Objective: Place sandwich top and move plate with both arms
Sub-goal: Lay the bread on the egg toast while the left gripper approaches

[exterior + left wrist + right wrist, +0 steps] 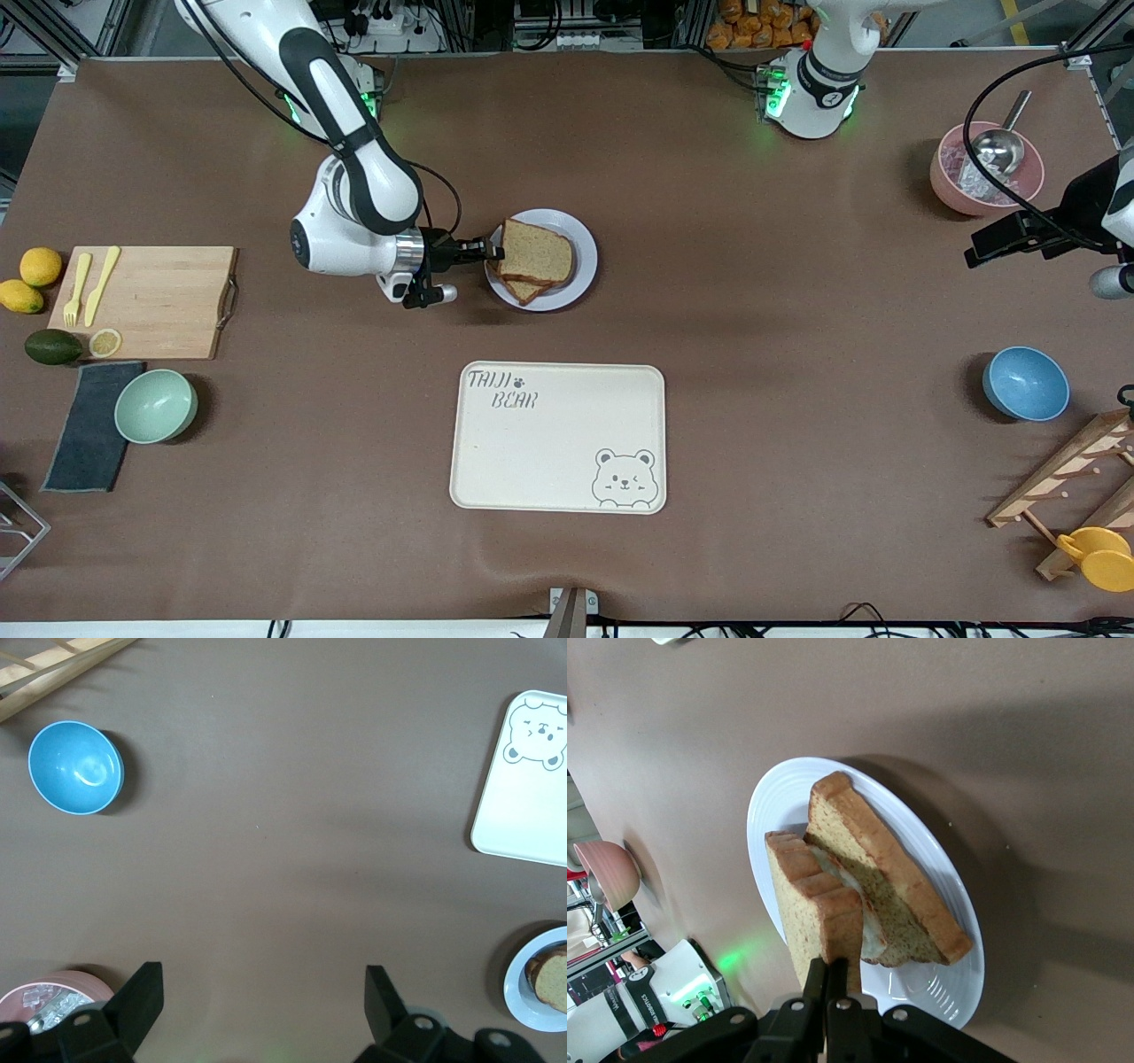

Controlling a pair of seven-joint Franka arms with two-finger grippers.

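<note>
The plate (580,270) sits mid-table, farther from the front camera than the cream tray. A toast slice (524,290) lies on it, with white egg showing in the right wrist view. The sandwich top (536,251) rests over that slice, covering most of it. My right gripper (490,253) is at the plate's rim toward the right arm's end, shut on the sandwich top's edge (811,904); the plate (943,988) is below it. My left gripper (974,252) hangs open and empty over the table at the left arm's end, its fingers (142,997) wide apart.
The cream bear tray (558,439) lies nearer the front camera than the plate. A pink bowl with a ladle (985,168) and a blue bowl (1025,383) stand toward the left arm's end. A cutting board (151,301) and a mint bowl (156,405) stand toward the right arm's end.
</note>
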